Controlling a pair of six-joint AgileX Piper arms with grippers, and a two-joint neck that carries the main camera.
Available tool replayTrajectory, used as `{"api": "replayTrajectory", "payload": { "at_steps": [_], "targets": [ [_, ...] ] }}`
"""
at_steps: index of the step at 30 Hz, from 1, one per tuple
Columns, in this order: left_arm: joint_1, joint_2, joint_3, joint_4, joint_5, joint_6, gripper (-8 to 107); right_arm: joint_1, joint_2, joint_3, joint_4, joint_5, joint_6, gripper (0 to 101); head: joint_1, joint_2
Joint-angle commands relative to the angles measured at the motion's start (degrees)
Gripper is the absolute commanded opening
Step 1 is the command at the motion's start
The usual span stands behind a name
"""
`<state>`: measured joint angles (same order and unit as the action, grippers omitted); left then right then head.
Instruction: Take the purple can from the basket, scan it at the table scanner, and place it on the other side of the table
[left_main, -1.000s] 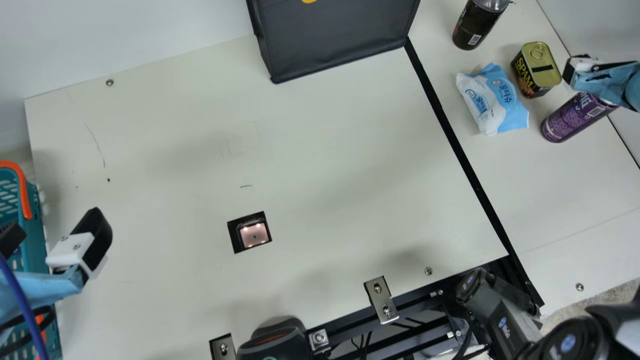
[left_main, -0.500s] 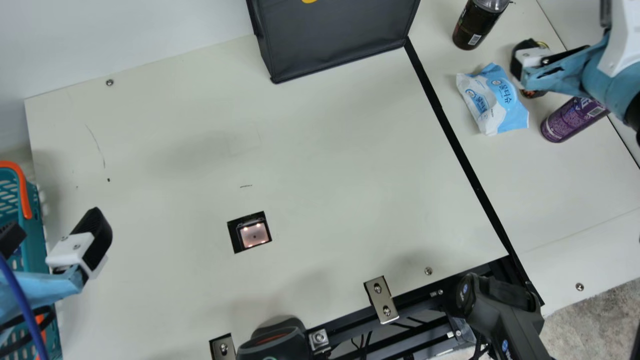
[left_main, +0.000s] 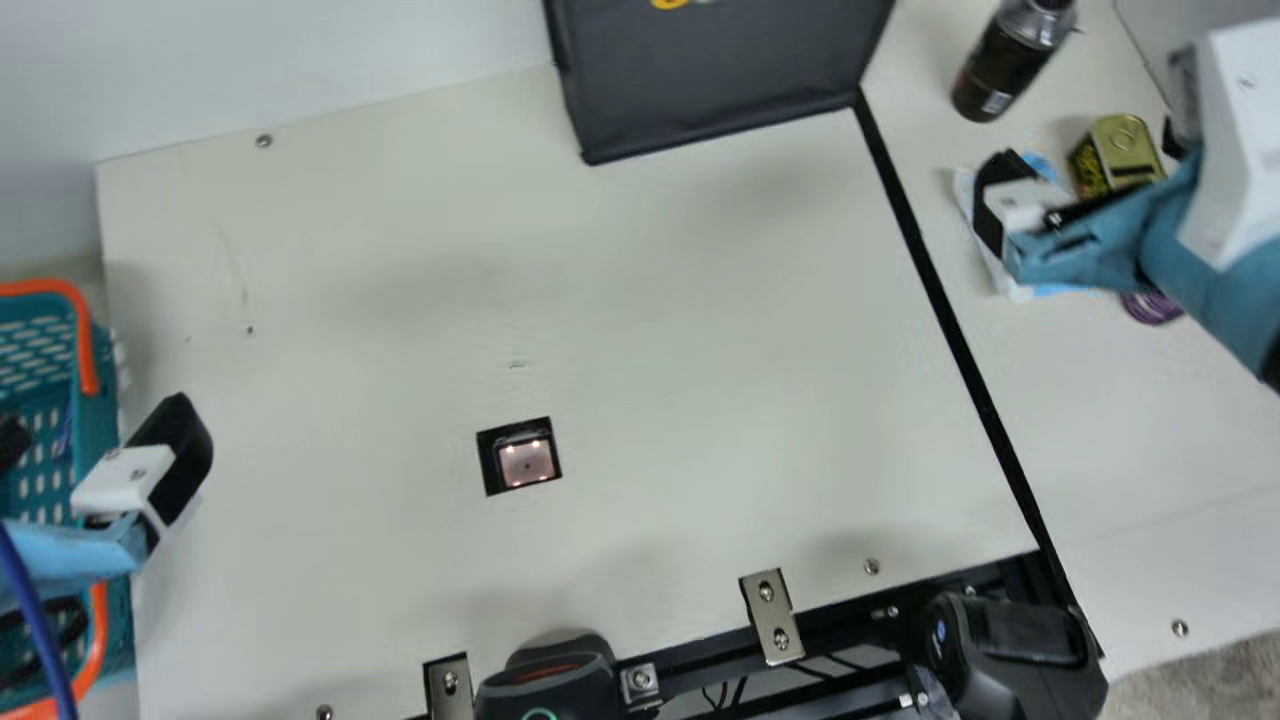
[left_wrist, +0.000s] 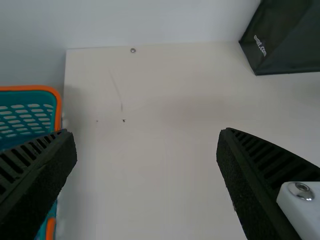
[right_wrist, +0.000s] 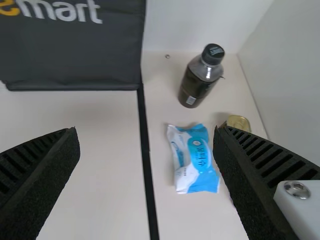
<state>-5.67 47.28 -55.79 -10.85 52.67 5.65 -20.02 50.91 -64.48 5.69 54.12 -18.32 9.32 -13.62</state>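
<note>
One round purple can (left_main: 1151, 308) sits — crinkled packet (right_wrist: 196, 162) nearby.

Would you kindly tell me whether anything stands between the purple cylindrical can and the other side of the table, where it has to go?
Nothing visible does: the purple can is already across the black strip from the teal plastic basket, though the right arm hides most of it.
</note>
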Motion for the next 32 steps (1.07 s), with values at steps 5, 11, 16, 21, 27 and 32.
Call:
{"api": "replayTrajectory", "payload": {
  "at_steps": [5, 11, 16, 21, 27, 32],
  "targets": [
    [1.5, -1.4, -5.2, 3.6, 6.9, -2.1, 90, 6.8, -2.4, -1.5, -2.0, 5.0, 6.0, 95, -1.4, 10.7],
    [3.0, -3.0, -10.0, 7.1, 12.9, -4.2, 90, 12.8, -4.9, -3.1, -3.9, 9.5, 11.3, 95, -1.4, 12.0],
    [3.9, -3.8, -12.1, 8.8, 15.2, -5.7, 90, 17.8, -7.0, -4.5, -5.6, 13.2, 15.7, 95, -1.4, 12.0],
    [4.0, -4.0, -13.1, 9.3, 16.9, -5.7, 90, 20.0, -8.4, -5.3, -6.5, 15.1, 17.8, 95, -1.4, 12.0],
    [4.0, -4.0, -13.1, 9.3, 16.9, -5.7, 90, 20.8, -8.5, -5.3, -6.4, 15.8, 18.3, 95, -1.4, 12.0],
    [4.0, -4.0, -13.1, 9.3, 16.9, -5.7, 90, 20.9, -8.5, -5.3, -6.5, 15.8, 18.3, 95, -1.4, 12.0]
  ]
}}
